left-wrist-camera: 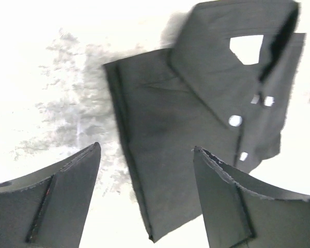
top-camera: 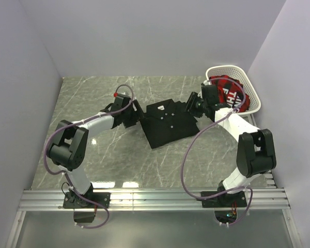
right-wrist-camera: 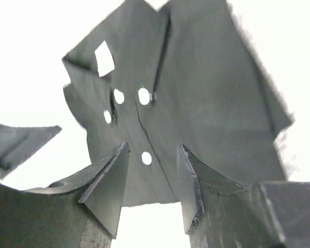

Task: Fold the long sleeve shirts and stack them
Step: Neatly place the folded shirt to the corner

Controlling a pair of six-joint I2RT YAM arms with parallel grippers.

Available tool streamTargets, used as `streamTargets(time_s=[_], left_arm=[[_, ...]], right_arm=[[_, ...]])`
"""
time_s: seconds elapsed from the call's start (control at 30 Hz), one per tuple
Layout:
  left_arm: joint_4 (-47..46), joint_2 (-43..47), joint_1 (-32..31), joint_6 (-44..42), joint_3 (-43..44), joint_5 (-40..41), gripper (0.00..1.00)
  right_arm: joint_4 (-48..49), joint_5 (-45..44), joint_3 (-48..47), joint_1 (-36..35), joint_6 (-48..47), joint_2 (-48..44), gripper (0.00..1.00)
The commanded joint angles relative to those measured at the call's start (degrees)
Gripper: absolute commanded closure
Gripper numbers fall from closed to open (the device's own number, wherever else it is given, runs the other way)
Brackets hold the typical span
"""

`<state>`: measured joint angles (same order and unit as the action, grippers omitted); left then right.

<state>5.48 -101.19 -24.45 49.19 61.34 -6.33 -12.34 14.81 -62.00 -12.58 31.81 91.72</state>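
Square up the folded long sleeve shirt (top-camera: 168,124), lying collar-up near the middle of the table (top-camera: 93,93), before any lift. Slide the left gripper (left-wrist-camera: 145,148), spread wide and empty, under the left fold; match with the right gripper (right-wrist-camera: 154,145), half-spread and also empty, by the button line. Pinch all layers together. Mind the white basket (top-camera: 225,67) at the far right corner, holding a red plaid garment (top-camera: 228,89), just behind the right arm.

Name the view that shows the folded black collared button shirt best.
Top external: it takes in almost the whole folded black fabric shirt, outline included. Left wrist crops it to collar, buttons and one folded edge; right wrist shows the button front, partly behind its fingers.
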Motion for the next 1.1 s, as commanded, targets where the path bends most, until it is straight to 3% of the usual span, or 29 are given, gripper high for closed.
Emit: streamTargets(time_s=[0.0, 0.43, 0.77, 1.0, 1.07], left_arm=[[0.24, 3.62, -0.16, -1.73, -0.61, -0.35, 0.21], [0.06, 2.13, -0.16, -1.38, -1.66, 0.00, 0.26], [0.94, 3.71, -0.16, -1.11, -1.93, 1.49, 0.27], [2.35, 4.51, 0.01, -2.08, -2.19, 3.25, 0.26], [2.79, 4.51, -0.07, -2.17, -1.67, 2.64, 0.26]], right_arm=[[-1.46, -4.69, -3.65, 1.41, -1.32, 2.57, 0.50], [-1.37, -3.91, -1.56, 5.90, 2.81, 13.22, 0.51], [-5.41, -1.81, 2.76, 5.90, 1.59, 8.39, 0.63], [-5.86, -0.83, 7.32, 3.88, 0.88, 2.24, 0.64], [-4.72, -0.92, 8.91, 3.88, 1.49, 0.13, 0.61]])
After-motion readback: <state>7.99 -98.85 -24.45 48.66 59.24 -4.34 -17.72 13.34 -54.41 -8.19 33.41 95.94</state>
